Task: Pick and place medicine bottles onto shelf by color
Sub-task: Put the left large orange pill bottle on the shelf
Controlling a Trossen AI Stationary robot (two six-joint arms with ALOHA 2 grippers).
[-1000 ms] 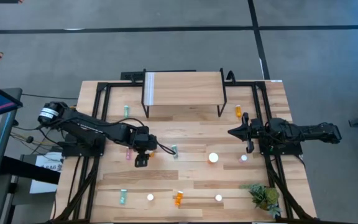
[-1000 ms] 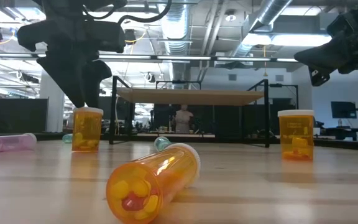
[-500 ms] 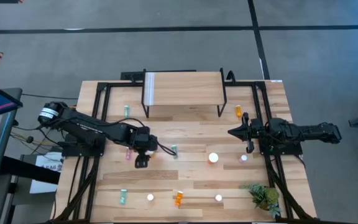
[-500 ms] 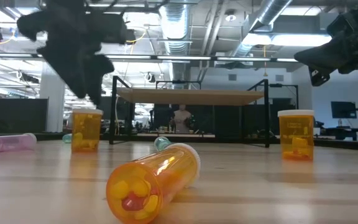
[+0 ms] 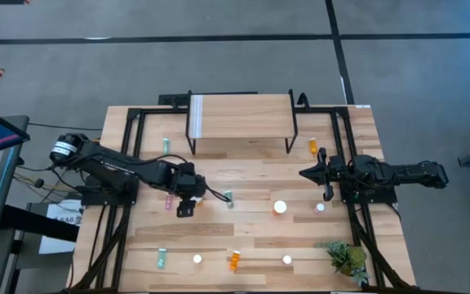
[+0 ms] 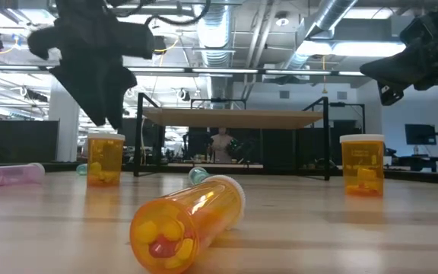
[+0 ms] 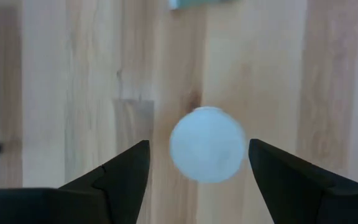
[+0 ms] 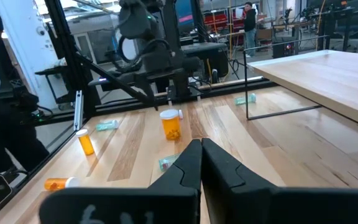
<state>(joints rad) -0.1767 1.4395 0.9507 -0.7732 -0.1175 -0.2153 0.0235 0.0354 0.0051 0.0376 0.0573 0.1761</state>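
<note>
High view: left end effector [image 5: 184, 209] over the bench [image 5: 251, 175], above a bottle; shelf [image 5: 241, 117] at the far edge.
Low view: orange bottle [image 6: 106, 158] upright beneath the left arm.
Left wrist view: fingers [image 7: 118, 174] wide, white cap [image 7: 207, 144] between them, untouched.
Right wrist view: right end effector [image 8: 201, 163] closed, empty.

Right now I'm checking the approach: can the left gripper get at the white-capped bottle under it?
Probably yes. The left gripper hangs open straight above the bottle's white cap, a finger either side, nothing between.
</note>
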